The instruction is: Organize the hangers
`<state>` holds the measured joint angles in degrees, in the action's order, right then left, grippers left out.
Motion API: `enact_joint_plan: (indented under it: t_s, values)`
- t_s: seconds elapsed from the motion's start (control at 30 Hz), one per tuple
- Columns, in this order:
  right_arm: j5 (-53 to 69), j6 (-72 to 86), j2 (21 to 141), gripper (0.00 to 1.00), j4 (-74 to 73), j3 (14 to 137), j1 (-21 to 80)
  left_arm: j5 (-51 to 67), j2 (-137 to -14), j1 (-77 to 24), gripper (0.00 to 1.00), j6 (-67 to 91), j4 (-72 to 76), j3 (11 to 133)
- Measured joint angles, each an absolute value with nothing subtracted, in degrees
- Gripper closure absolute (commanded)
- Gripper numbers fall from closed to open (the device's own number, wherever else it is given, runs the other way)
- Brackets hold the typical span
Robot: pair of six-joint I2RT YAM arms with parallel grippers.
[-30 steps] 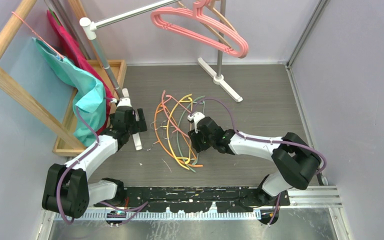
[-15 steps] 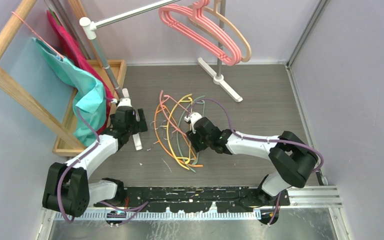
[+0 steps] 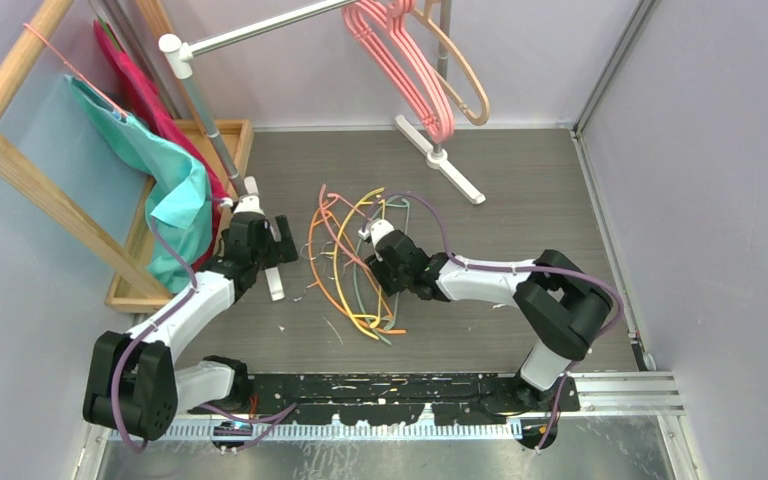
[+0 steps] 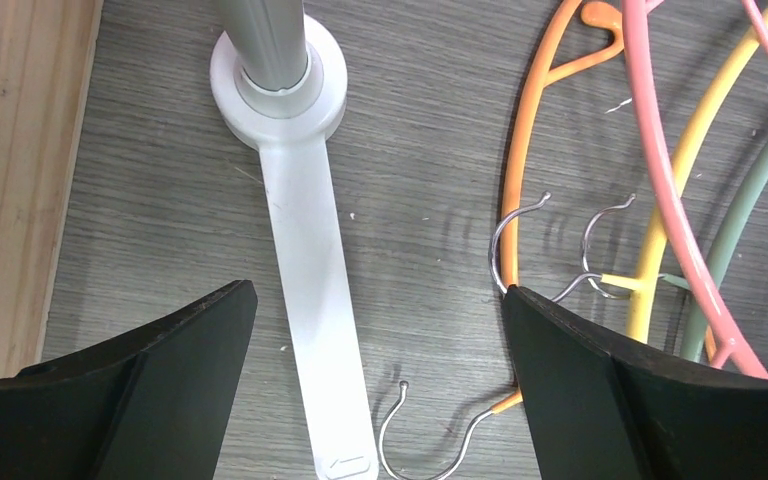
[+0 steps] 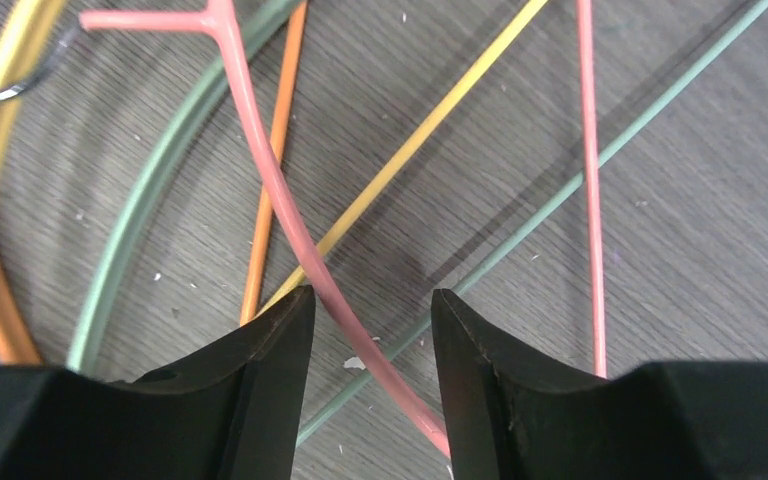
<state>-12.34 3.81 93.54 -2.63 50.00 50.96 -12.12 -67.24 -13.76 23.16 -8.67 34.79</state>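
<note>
Several thin hangers, orange, yellow, grey-green and pink, lie tangled on the floor [image 3: 352,265]. Thick pink hangers [image 3: 410,60] and a beige one [image 3: 465,75] hang from the silver rail [image 3: 260,30]. My right gripper [image 3: 385,270] is low over the pile. In the right wrist view it [image 5: 370,310] is open, with a thin pink hanger [image 5: 280,200] passing between the jaws, not clamped. My left gripper [image 3: 265,250] is wide open and empty [image 4: 380,300], above a white stand foot [image 4: 305,250] and a steel hook [image 4: 430,440], beside an orange hanger [image 4: 525,150].
A wooden rack [image 3: 20,170] with teal cloth [image 3: 175,195] and a wooden tray [image 3: 130,285] stand at the left. The rail's slanted pole ends in the white foot [image 3: 272,285]. A second white stand base [image 3: 450,165] is at the back centre. Walls close in on both sides.
The hanging pink and beige hangers have swung round on the rail and now hang edge-on. My right gripper has moved a little left over the pile. The left arm has not moved.
</note>
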Motion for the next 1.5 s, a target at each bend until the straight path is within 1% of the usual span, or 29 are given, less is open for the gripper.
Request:
enact_joint_plan:
  t_s: [0.13, 0.17, 0.27, 0.37, 0.43, 0.73, 0.9, 1.1, 1.23, 1.33, 1.5]
  values:
    - [-12.2, 3.8, 95.8, 0.53, -2.6, 50.0, 50.9, -12.1, -65.8, -13.8, 0.02, 23.2, -9.0, 34.8]
    - [-12.2, 3.8, 95.9, 0.58, -2.5, 50.0, 50.9, -12.1, -65.5, -13.8, 0.02, 23.2, -9.2, 34.8]
    - [-11.5, 4.0, 95.9, 0.75, -2.1, 50.0, 51.0, -12.1, -64.7, -13.8, 0.02, 23.1, -9.9, 34.8]
    - [-10.1, 4.3, 95.9, 0.90, -2.1, 49.9, 51.0, -12.1, -64.2, -13.8, 0.02, 23.1, -10.4, 34.8]
    - [-10.0, 4.6, 95.7, 0.98, -2.2, 49.7, 51.3, -12.2, -64.0, -13.8, 0.02, 23.1, -11.0, 34.8]
    - [-8.5, 7.4, 90.3, 0.99, -3.6, 49.2, 51.2, -12.4, -62.0, -13.8, 0.02, 23.1, -12.7, 34.8]
    - [-6.5, 10.9, 85.8, 0.99, -3.9, 52.3, 51.1, -12.8, -62.0, -13.8, 0.02, 23.2, -13.0, 34.8]
    - [-4.2, 18.9, 81.5, 0.99, 3.4, 57.3, 50.9, -13.3, -62.0, -13.8, 0.02, 23.5, -13.1, 34.5]
    - [-1.7, 24.1, 83.4, 0.99, 8.3, 63.1, 50.7, -13.4, -62.0, -13.8, 0.02, 23.6, -13.1, 34.0]
    - [1.1, 27.4, 87.5, 0.99, 11.7, 69.7, 50.7, -13.9, -62.0, -13.8, 0.02, 23.6, -13.1, 33.7]
    - [5.7, 31.5, 95.6, 0.99, 13.3, 83.2, 50.7, -14.3, -62.0, -13.8, 0.02, 23.6, -13.2, 33.3]
